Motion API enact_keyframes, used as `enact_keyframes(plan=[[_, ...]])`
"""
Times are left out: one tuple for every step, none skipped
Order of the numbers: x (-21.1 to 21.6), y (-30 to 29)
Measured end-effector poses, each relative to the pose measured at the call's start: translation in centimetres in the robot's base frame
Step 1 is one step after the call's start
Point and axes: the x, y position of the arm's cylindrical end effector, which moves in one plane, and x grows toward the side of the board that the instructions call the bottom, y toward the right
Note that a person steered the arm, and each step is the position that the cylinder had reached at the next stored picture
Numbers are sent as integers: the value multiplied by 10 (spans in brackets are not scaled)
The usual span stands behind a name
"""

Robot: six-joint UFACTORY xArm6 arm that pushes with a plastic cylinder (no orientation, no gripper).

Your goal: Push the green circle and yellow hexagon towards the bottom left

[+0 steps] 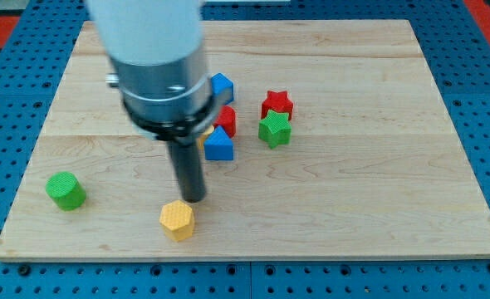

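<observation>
Rod, no jaws to open or close; my tip (193, 198) sits just above-right of the yellow hexagon (177, 219), possibly touching, hard to tell. Green circle (66, 190) lies well to the tip's left. An off-centre shove could spin the hexagon off the board's bottom edge (253, 256), just below it.

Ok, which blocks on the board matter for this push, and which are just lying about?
In the job:
green circle, near the view's bottom left
yellow hexagon, just below my tip

Lying about:
red star
green star
blue blocks and
red block, partly hidden
</observation>
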Motion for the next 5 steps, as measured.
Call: enact_keyframes(plan=[[26, 42], [60, 21], [50, -63], [49, -113], [67, -176]])
